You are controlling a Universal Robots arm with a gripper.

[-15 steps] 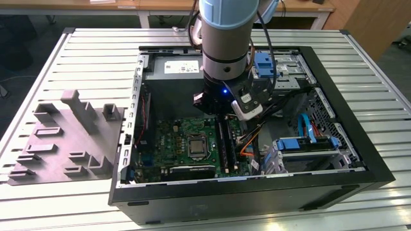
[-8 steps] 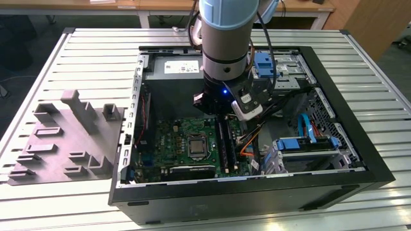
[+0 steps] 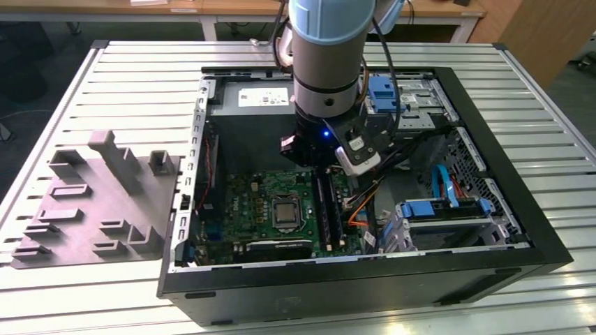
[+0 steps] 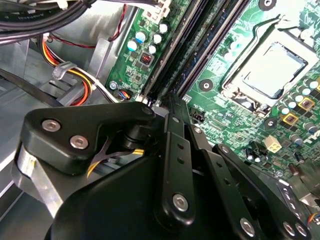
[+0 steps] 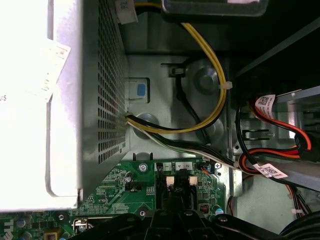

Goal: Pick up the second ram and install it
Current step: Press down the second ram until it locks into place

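Black link arms of the gripper [image 4: 172, 102] sit closest in the second wrist view, narrowing to a tip at the end of the long black memory slots [image 4: 200, 45] on the green motherboard [image 4: 240, 115]. The processor socket [image 4: 267, 67] lies just beside those slots. The gripper is not spread wide, but whether it is pressed together or pinching something cannot be told, as its tip is hidden.

In the exterior view the arm reaches straight down into the open computer case [image 3: 549, 244], which lies on a slatted table [image 3: 139, 84]. The second ram [image 3: 324, 202] appears as a dark narrow strip standing on edge in the slots. Its long axis runs from under the gripper toward the near wall of the case. A grey moulded tray [image 3: 93, 202] rests at the exterior view's left, well apart.
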